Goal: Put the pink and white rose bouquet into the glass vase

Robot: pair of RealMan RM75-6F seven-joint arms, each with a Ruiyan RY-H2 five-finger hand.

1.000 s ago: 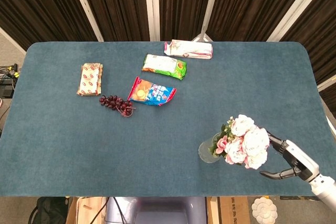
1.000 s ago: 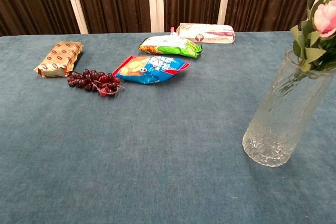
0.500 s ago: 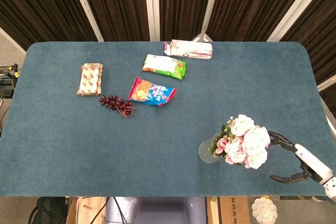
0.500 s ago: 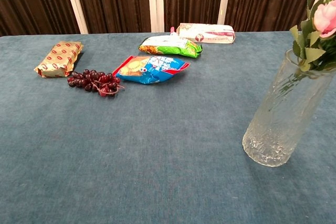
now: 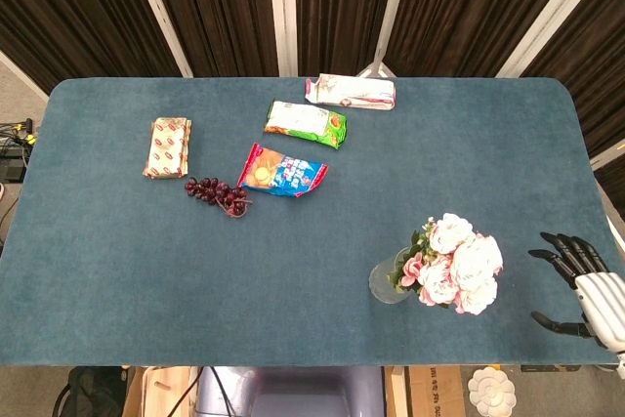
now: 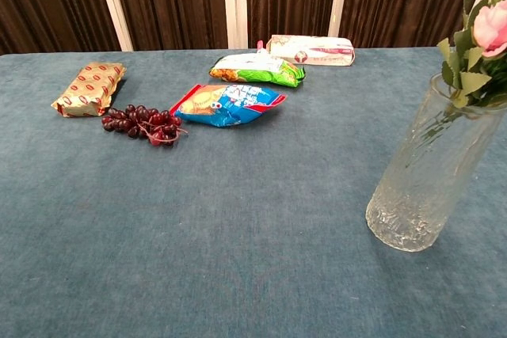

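The pink and white rose bouquet (image 5: 453,263) stands in the glass vase (image 5: 389,280) near the table's front right. In the chest view the ribbed vase (image 6: 425,172) shows upright with green leaves and a pink bloom (image 6: 483,33) above its mouth. My right hand (image 5: 584,285) hovers at the far right edge, apart from the flowers, fingers spread and holding nothing. The left hand shows in neither view.
On the blue table (image 5: 127,251) lie a gold snack pack (image 5: 167,146), dark grapes (image 5: 217,192), a blue chip bag (image 5: 282,171), a green packet (image 5: 306,123) and a white packet (image 5: 351,91) at the back.
My right hand has let go of the bouquet and drawn back to the right, away from the vase. The flowers stay in the vase.
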